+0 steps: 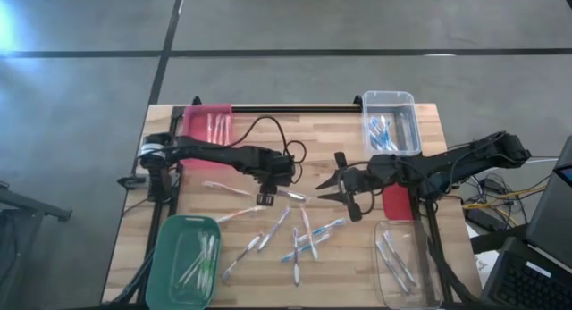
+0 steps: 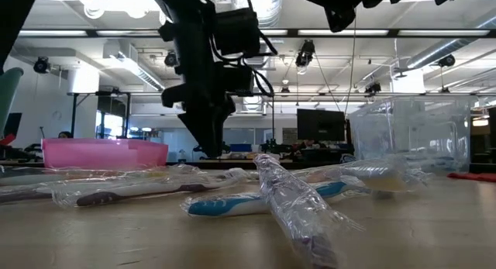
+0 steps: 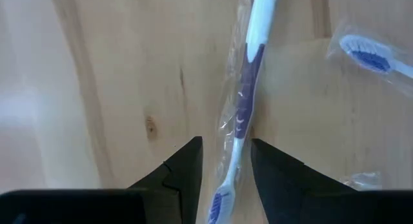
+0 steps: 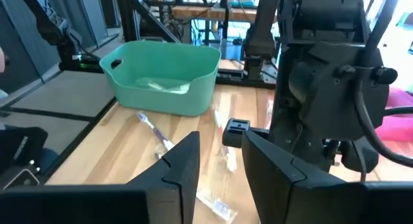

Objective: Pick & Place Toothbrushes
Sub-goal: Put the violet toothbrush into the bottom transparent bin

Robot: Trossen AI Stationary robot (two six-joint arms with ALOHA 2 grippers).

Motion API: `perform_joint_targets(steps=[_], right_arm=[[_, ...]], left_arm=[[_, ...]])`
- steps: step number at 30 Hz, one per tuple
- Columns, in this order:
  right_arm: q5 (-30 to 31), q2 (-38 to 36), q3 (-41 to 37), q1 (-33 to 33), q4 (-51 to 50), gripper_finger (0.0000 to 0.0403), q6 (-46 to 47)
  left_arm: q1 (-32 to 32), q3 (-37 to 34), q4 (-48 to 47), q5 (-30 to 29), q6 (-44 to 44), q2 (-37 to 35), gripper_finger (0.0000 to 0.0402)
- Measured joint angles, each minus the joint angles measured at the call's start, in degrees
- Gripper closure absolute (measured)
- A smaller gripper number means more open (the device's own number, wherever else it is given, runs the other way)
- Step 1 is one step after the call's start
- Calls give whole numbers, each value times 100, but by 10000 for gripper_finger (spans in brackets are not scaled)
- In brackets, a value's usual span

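Several wrapped toothbrushes [image 1: 295, 234] lie flat on the middle of the wooden table. My left gripper [image 1: 271, 197] points down over a white and purple toothbrush [image 3: 248, 75] in a clear wrapper. Its open fingers [image 3: 187, 169] stand on either side of the brush's head end without visibly touching it. In the low view the left gripper [image 2: 208, 141] hangs just above the tabletop. My right gripper [image 1: 323, 187] is open and empty. It hovers right of the left gripper, pointing toward the table's left edge, and also shows in its own wrist view [image 4: 221, 143].
A pink bin [image 1: 210, 124] stands far left and a clear bin [image 1: 391, 122] holding blue brushes far right. A green bin [image 1: 185, 261] stands near left and a clear bin [image 1: 407, 261] near right, each holding brushes. A red object [image 1: 396, 201] lies under the right arm.
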Motion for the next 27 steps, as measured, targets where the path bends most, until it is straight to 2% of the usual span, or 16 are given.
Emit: perform_joint_targets(steps=[15, 27], right_arm=[[2, 9, -4, 4, 4, 273, 21], [2, 4, -4, 13, 5, 315, 1]], left_arm=[[-37, -72, 462, 153, -156, 281, 266], [-37, -151, 560, 334, -171, 607, 266]])
